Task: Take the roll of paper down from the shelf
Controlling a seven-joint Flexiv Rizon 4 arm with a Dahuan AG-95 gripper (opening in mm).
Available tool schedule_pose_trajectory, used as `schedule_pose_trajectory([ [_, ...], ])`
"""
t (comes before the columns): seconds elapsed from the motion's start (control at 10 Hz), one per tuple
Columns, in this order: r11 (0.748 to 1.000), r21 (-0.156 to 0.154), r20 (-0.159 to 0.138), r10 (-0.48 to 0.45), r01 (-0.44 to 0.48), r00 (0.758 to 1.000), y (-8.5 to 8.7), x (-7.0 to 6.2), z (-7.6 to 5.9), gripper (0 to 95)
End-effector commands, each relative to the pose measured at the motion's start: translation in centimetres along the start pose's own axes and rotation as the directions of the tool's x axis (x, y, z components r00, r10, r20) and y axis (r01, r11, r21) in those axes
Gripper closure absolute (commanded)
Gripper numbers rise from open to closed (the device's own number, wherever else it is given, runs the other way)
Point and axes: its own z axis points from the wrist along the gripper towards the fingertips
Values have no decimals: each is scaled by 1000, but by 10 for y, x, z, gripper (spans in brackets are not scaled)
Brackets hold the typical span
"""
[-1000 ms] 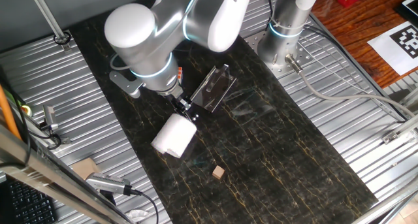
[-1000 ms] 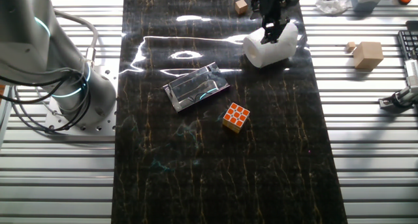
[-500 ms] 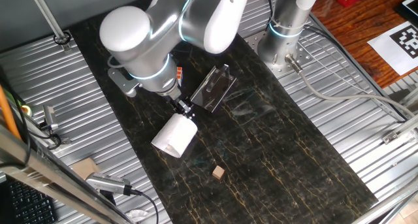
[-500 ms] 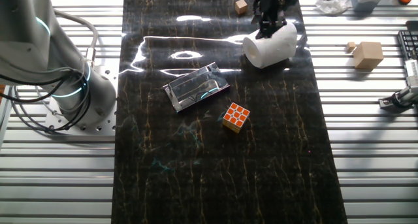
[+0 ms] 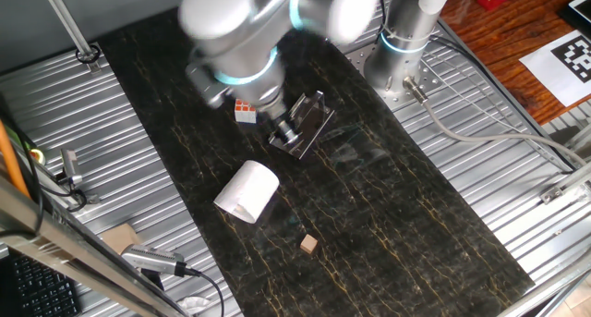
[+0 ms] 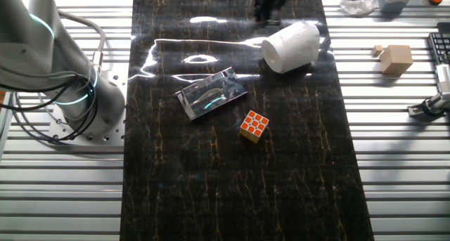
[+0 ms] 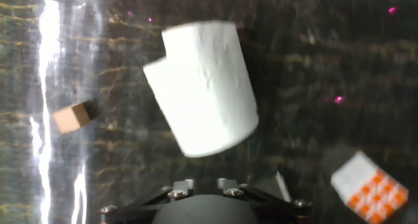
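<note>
The roll of paper (image 5: 247,191) lies on its side on the black mat, free of my gripper; it also shows in the other fixed view (image 6: 290,47) and in the hand view (image 7: 202,87). The shelf (image 5: 305,123), a low rack of shiny metal plates, stands bare on the mat (image 6: 211,94). My gripper (image 5: 282,132) hangs by the shelf's near end, away from the roll, and holds nothing. In the hand view only the short finger stubs (image 7: 186,184) show, a small gap between them. In the other fixed view the gripper (image 6: 269,8) is a dark blur.
An orange-and-white puzzle cube (image 5: 244,112) sits beside the arm (image 6: 254,126) (image 7: 366,185). A tiny tan block (image 5: 308,245) lies past the roll (image 7: 72,117). Wooden blocks (image 6: 396,58) rest on the ribbed metal table (image 5: 138,169) off the mat. The arm's base (image 5: 402,49) stands at the mat's long right edge.
My gripper has let go of the roll and swung away toward the shelf. The roll stays lying on the mat.
</note>
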Motion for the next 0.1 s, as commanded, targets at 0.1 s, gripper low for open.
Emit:
schedule_pose_trajectory([
  [0.1,1000,-12,-24,15,-16,1000,3,3,-3,950],
])
